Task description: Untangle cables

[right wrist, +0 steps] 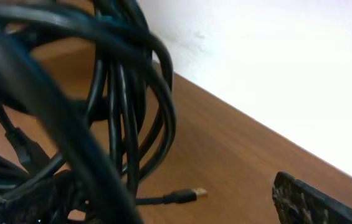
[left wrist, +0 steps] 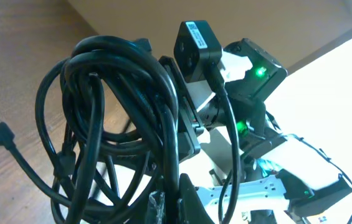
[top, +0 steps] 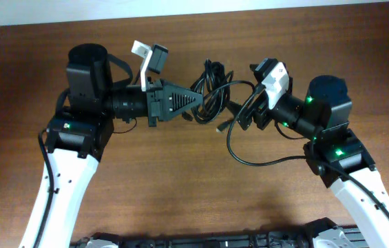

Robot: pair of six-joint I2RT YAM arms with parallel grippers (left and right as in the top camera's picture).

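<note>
Between the two arms, the cables [top: 212,88] are hanging in a tangled bunch over the desk [top: 180,179]. The left claw [top: 195,99] is pinching them tight, and the right claw [top: 235,114] is gaping wide, with loops draping across one finger [right wrist: 32,199].

No legible text, brand or number is shown in any view. A small white printed label [left wrist: 194,27] is seen on the black camera [left wrist: 195,53] of the opposite arm; its marks cannot be read.
</note>
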